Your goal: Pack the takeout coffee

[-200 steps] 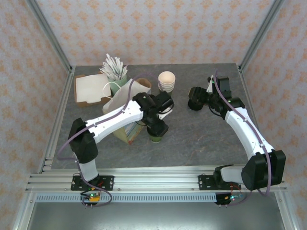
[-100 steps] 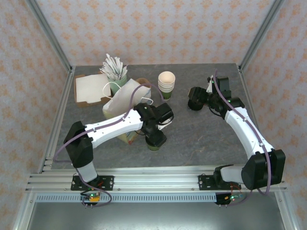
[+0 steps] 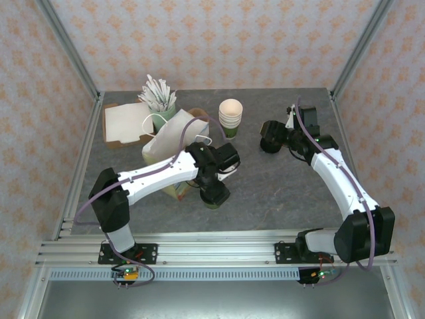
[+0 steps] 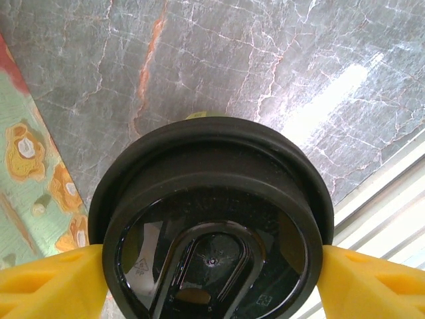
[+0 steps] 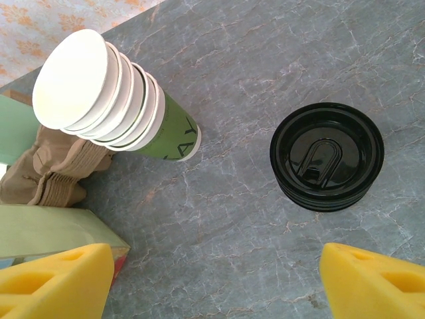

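Item: takeout coffee [image 3: 213, 201], one small paper cup with a green lower band under a glossy black snap-on lid [image 4: 211, 199]. It is standing upright on the grey marbled tabletop [image 3: 285, 193], at 6 o'clock from the stack of lidless cups [image 3: 230, 114], with the paper carrier bag [image 3: 169, 143] just beside it at 10 o'clock. You are holding the left gripper [image 4: 212, 259] straight above it. Its yellow fingers [image 4: 50, 286] are sitting against the lid's rim at 9 and 3 o'clock, but you cannot tell whether they are squeezing or only bracketing it. Your right gripper [image 5: 212, 286] is hanging well apart with its jaws spread wide and nothing between them, above the pile of black lids [image 5: 327, 156].

Handling, as a judgement: the cup is likely light, with a thin wall that dents under a hard pinch. The lid is slick and only pressed on, so lifting by it is risking a pop-off. You are better taking the wall just under the lid's skirt and keeping it upright. Whether it is filled is not showing.

Markings: small moulded symbols on the lid are too fine to read. Dark lettering on a stacked cup's green band [image 5: 174, 136] is showing only in part, and no word is legible.
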Action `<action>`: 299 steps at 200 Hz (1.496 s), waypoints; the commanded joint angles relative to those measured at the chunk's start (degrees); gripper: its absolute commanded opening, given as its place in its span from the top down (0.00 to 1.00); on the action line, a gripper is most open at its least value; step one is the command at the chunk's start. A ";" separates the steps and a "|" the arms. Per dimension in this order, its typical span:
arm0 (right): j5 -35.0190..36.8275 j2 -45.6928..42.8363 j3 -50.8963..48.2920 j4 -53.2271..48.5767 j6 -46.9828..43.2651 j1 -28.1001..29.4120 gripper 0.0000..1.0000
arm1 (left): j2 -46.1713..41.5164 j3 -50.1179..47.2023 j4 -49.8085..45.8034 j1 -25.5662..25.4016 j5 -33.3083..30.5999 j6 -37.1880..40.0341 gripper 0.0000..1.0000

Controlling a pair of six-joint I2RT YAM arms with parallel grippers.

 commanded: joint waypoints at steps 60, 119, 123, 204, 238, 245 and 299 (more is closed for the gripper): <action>-0.42 -0.28 -0.62 1.29 0.49 0.10 0.18 | 2.68 3.14 -4.29 0.88 1.26 2.13 0.18; -0.42 -0.25 -0.71 1.29 0.55 0.12 0.18 | 3.22 3.39 -4.36 1.44 1.89 2.48 0.23; -0.43 -0.24 -0.70 1.29 0.52 0.11 0.18 | 3.23 3.47 -4.46 1.45 1.99 2.58 0.24; -0.36 -0.21 -0.88 1.27 0.55 0.08 0.18 | 4.10 3.67 -4.87 1.53 2.75 2.93 0.26; -0.43 -0.26 -0.88 1.39 0.66 0.13 0.18 | 4.19 4.10 -5.12 1.53 2.87 2.84 0.28; -0.34 -0.26 -0.84 1.38 0.66 0.12 0.18 | 4.18 4.10 -5.09 1.53 2.92 2.84 0.29; -0.31 -0.21 -0.84 1.37 0.57 0.12 0.18 | 4.07 3.67 -4.97 1.53 3.45 2.60 0.34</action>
